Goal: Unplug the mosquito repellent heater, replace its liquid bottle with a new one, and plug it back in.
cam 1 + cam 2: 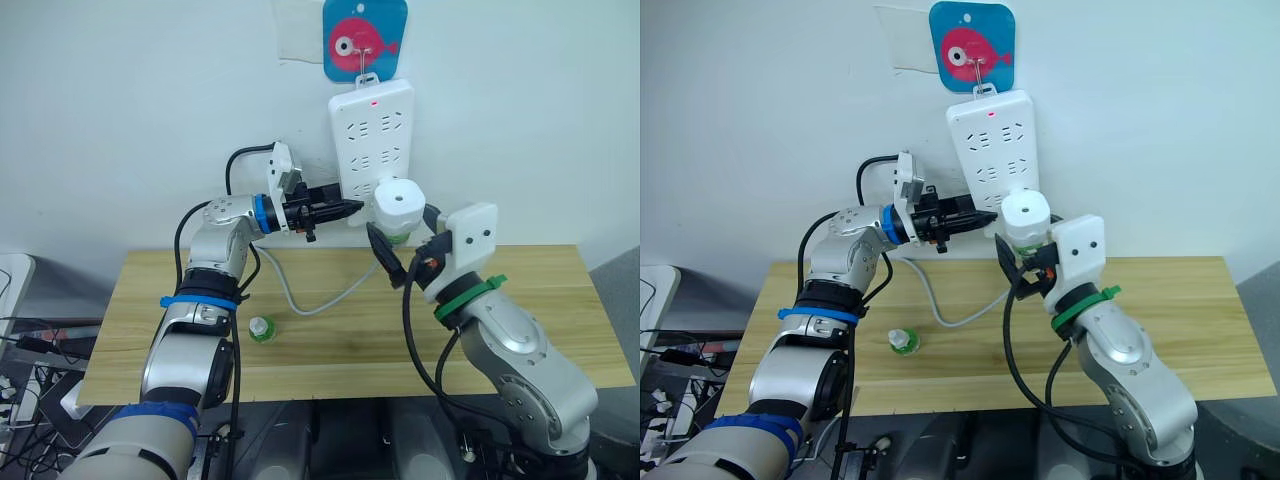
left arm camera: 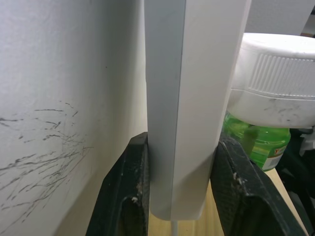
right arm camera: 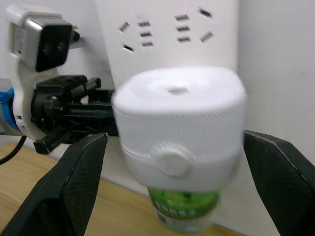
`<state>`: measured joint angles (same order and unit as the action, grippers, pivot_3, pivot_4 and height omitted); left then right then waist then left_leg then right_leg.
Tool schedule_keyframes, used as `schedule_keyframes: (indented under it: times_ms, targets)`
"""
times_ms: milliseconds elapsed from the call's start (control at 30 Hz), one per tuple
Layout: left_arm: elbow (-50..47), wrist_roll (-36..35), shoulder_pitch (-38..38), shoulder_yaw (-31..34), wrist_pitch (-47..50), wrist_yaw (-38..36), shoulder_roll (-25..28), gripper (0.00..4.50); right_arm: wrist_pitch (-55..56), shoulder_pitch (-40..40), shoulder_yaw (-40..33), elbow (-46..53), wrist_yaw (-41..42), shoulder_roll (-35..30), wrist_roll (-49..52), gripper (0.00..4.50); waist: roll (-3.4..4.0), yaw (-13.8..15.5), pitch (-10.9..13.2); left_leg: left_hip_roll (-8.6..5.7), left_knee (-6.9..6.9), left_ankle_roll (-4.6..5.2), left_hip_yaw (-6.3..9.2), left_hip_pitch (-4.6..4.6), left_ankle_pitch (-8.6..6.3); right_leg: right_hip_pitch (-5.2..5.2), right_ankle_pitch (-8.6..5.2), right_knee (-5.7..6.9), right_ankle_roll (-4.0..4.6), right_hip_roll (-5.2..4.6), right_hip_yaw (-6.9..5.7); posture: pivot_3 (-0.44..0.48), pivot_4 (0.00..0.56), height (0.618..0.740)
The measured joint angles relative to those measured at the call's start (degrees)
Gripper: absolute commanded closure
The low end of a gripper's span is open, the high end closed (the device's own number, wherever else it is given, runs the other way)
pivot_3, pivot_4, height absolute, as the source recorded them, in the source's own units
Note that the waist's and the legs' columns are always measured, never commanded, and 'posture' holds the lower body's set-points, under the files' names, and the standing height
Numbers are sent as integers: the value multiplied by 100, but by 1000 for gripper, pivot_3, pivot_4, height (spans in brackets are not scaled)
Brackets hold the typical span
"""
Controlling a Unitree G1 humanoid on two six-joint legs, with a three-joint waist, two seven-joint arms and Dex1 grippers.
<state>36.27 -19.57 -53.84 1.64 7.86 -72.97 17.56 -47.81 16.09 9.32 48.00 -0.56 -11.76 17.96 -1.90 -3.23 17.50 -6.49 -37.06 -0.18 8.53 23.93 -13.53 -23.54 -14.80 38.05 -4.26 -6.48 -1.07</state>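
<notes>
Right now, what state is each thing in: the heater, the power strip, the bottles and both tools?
Heater: at the lower end of the strip, upright, green bottle fitted underneath.
Power strip: hanging on the wall, red light on.
Small bottle: lying on the table, apart from both arms.
Left tool: shut on the strip's lower end, one finger on each side.
Right tool: open, fingers on either side of the heater, not touching.

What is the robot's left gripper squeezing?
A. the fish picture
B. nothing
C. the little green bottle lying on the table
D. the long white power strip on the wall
D: the left gripper has a black finger on each side of the power strip's lower end, pressed against it.
</notes>
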Motion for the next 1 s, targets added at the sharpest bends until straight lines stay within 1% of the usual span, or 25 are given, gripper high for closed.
schedule_keyframes:
  times_ms: [133,333,367,400,467,500,800,1000]
  targets:
    - [-15,9,1,-1,17,19,-1,3215,-52,303,166,-74,-184,159,-282,0,0,-2,0,0,0,-2,0,0,3,-1,1,1,1,0,1,-235,342,740]
    - [-86,22,22,-3,51,47,4,3215,-66,423,325,-121,-202,160,-597,0,0,-2,1,0,1,-3,0,2,3,-4,2,1,1,1,1,-224,344,740]
    - [-100,25,27,-3,55,54,4,3215,-66,426,327,-122,-197,161,-623,396,0,-2,1,0,1,-3,0,2,3,-4,2,1,1,1,1,-221,342,740]
    - [-122,28,34,-3,61,60,5,3215,-66,426,327,-122,-192,162,-665,625,1,-2,1,0,1,-3,0,4,3,-5,2,1,1,1,1,-221,342,740]
    - [-178,35,56,-4,74,89,6,3215,-67,426,325,-125,-172,153,-761,1351,1,-3,2,0,1,-9,-2,5,7,-7,2,0,1,1,3,-222,342,740]
    - [-199,35,69,-3,74,101,6,3215,-67,426,327,-126,-158,150,-781,1509,1,-6,2,0,2,-14,-2,5,10,-8,2,0,1,1,3,-224,341,740]
    - [-227,69,86,-13,52,181,-48,3215,-196,407,305,-58,-56,134,-908,1500,1,-10,1,2,3,-19,-2,7,13,-9,2,-1,2,4,3,-235,329,740]
    - [-204,69,77,-19,-18,208,-203,3215,-753,355,-55,378,75,156,-717,1500,0,3,1,2,3,-22,7,18,14,-9,2,-7,1,3,-8,-248,327,740]
